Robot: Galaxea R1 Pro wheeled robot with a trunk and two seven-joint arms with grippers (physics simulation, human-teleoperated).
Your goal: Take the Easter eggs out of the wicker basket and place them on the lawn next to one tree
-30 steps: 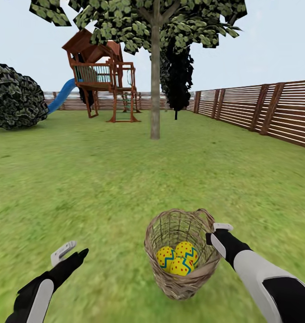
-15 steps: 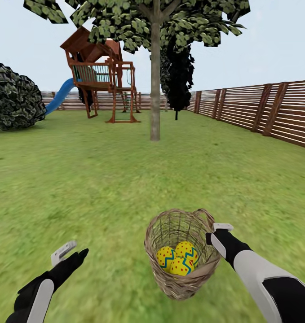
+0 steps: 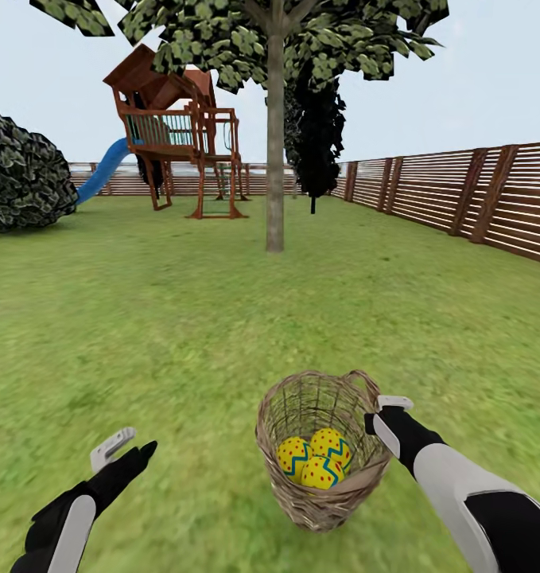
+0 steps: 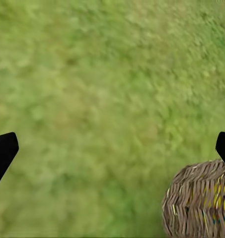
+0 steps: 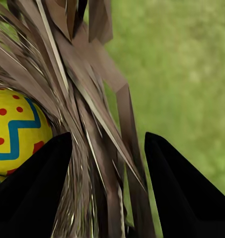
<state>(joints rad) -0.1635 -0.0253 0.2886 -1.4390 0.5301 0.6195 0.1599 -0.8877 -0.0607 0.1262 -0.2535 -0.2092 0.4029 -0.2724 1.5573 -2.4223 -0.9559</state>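
Out on the lawn (image 3: 182, 318), right gripper (image 3: 381, 414) is clamping the wicker basket (image 3: 321, 450) rim, all three Easter eggs (image 3: 316, 460) sitting inside.
Left wrist cam: fingers (image 4: 3, 151) spread wide over grass, basket nearby. Right wrist cam: weave pinched between fingers, one egg (image 5: 13, 131) peeking through.

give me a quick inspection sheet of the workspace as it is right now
surface: lawn, flat mottled green grass.
job's things: wicker basket with three Easter eggs inside; tree stands further ahead.
clutter: nothing seen.
grippers: right tool straddles the basket's rim, twigs between its fingers; whether it is clamped, cannot tell. Left tool open over bare grass, apart from the basket.
cables: nothing seen.
surroundings: slat fence, playset with blue slide, dark round bush, dark slim tree.
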